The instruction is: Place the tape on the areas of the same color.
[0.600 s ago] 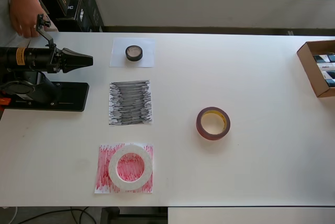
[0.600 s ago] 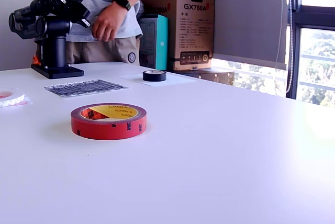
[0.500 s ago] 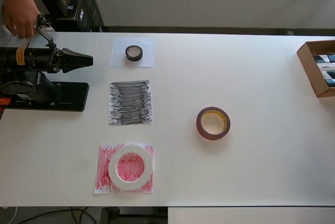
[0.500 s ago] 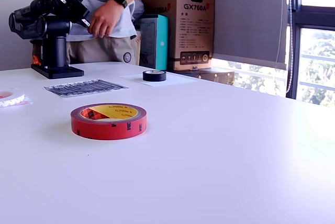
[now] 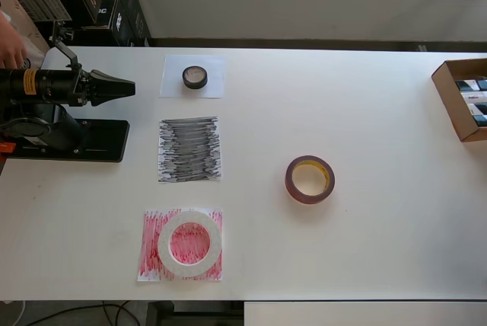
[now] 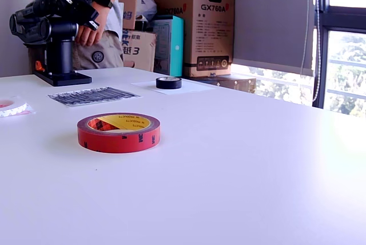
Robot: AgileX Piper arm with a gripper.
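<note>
A small black tape roll (image 5: 195,77) sits on the plain white patch (image 5: 172,87). The wide white ring (image 5: 189,244) lies on the red scribbled patch (image 5: 149,259). The black scribbled patch (image 5: 189,149) has nothing on it. On bare tabletop at the overhead view's middle right lies the dark red ring (image 5: 310,180) with a yellowish core. The exterior view shows it nearest (image 6: 119,132), with the black roll (image 6: 168,82) far behind. My gripper (image 5: 128,87) rests folded at the overhead view's left, shut and holding nothing, well apart from every roll.
The arm's black base plate (image 5: 91,142) sits at the overhead view's left edge. A person's hand (image 5: 11,46) is just behind the arm. An open cardboard box (image 5: 453,100) stands at the right edge. Cartons (image 6: 197,22) stand behind the table.
The person's hand has moved toward the overhead view's left edge. The arm and the three rolls have not moved.
</note>
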